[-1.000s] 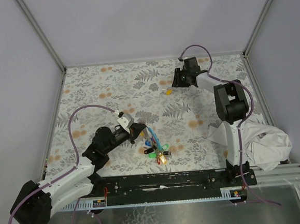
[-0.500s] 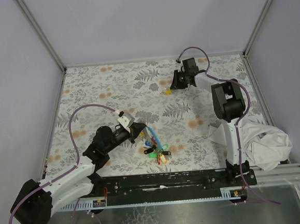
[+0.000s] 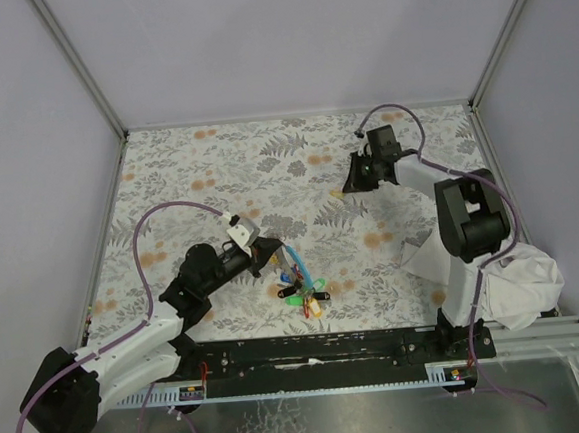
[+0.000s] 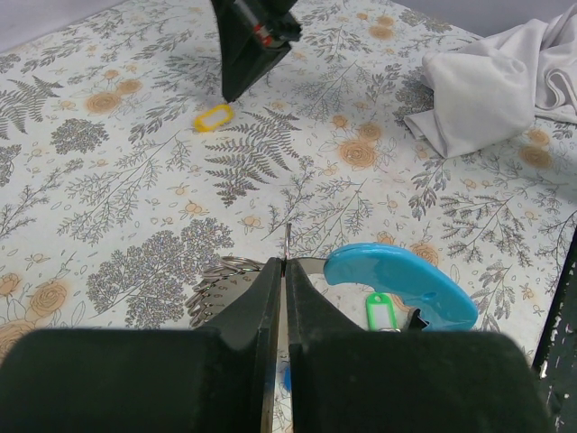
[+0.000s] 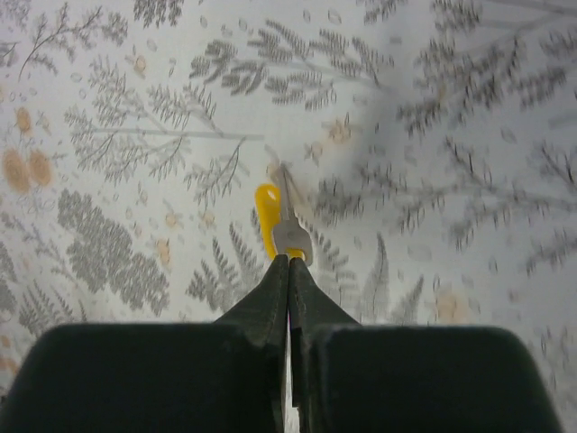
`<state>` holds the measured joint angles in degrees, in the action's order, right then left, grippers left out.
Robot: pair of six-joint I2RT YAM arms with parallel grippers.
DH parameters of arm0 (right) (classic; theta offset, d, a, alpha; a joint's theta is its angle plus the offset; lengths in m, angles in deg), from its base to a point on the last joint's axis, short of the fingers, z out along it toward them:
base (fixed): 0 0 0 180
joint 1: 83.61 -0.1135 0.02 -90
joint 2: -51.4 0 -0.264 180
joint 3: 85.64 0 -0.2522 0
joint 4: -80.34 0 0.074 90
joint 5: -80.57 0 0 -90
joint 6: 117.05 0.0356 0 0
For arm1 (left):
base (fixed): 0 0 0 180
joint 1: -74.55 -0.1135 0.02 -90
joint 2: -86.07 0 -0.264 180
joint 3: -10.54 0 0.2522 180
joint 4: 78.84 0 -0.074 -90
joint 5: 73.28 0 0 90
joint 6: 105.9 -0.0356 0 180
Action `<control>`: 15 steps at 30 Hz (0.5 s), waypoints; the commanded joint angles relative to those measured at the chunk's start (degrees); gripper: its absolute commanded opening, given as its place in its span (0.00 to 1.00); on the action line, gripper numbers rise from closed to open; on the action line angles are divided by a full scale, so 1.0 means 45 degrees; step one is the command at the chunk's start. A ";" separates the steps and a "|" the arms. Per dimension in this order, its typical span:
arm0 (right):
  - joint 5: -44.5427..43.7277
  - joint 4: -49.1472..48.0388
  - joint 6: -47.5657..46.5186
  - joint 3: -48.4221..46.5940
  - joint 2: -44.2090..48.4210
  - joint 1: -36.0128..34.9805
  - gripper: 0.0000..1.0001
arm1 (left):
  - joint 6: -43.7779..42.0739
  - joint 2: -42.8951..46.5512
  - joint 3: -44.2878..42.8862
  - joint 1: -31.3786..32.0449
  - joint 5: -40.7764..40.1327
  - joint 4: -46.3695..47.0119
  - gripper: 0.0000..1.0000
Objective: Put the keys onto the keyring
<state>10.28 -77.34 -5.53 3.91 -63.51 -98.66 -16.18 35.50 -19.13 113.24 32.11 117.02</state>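
Note:
My left gripper (image 3: pixel 270 256) (image 4: pixel 285 263) is shut on the keyring (image 4: pixel 288 236), a thin metal wire standing up between its tips. The ring's curved blue strap (image 4: pixel 406 284) (image 3: pixel 292 260) lies just right of the fingers, with a green key tag (image 4: pixel 380 311) beside it. The bunch of colour-headed keys (image 3: pixel 304 294) lies on the table by the strap. My right gripper (image 3: pixel 351 185) (image 5: pixel 288 260) is shut on the loose yellow key (image 5: pixel 269 221), which sticks out ahead of its tips. The yellow key also shows in the left wrist view (image 4: pixel 214 117), under the right fingers.
A crumpled white cloth (image 3: pixel 510 281) (image 4: pixel 491 81) lies at the right near corner by the right arm's base. A stack of metal rings (image 4: pixel 212 281) sits left of my left fingers. The floral table (image 3: pixel 196 174) has walls on three sides.
My right gripper has moved right and nearer, away from the back, taking the yellow key with it. The left arm and the key bunch have not moved.

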 commanded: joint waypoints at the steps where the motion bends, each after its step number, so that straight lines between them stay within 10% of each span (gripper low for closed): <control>1: -0.0989 0.0888 0.0639 0.1308 0.2390 -0.0020 0.00 | -0.0061 0.0130 -0.0255 0.0113 0.0125 -0.0041 0.00; 15: -0.4261 0.2588 0.1512 0.5016 0.7231 -0.0018 0.02 | 0.0026 -0.0159 -0.0373 0.0111 0.0356 0.0010 0.00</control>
<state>-7.01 -67.48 -1.25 23.17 -33.79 -98.66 -16.15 35.48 -19.19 113.51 32.25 116.98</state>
